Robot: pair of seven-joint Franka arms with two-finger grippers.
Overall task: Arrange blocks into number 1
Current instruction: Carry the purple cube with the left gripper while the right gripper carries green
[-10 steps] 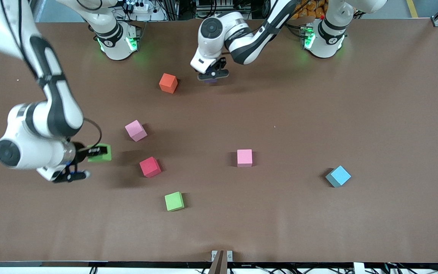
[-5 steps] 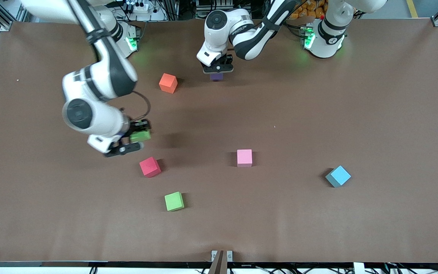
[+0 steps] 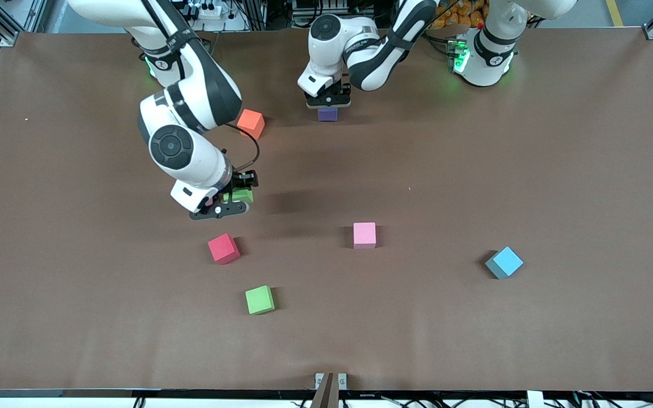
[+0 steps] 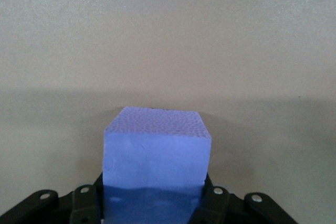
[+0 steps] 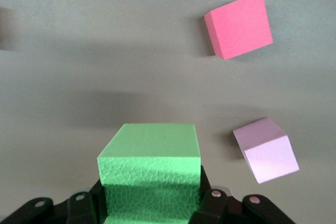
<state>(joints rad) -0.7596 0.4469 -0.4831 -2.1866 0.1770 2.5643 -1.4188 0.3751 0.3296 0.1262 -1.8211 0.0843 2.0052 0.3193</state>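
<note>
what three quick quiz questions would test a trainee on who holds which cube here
1. True or false: the right gripper is shut on a green cube.
2. Which cube does the left gripper grip? A orange cube, B purple cube, C sky blue cube.
3. Fill in: the cube lying nearest the front camera is ___.
Key: 1 true; 2 B; 3 green, the loose green cube.

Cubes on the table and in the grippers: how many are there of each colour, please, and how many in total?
Green: 2, lying green cube, held green cube
Pink: 2, pink cube, second pink cube
Purple: 1, purple cube
Sky blue: 1, sky blue cube
Orange: 1, orange cube
Red: 1, red cube
Total: 8
</note>
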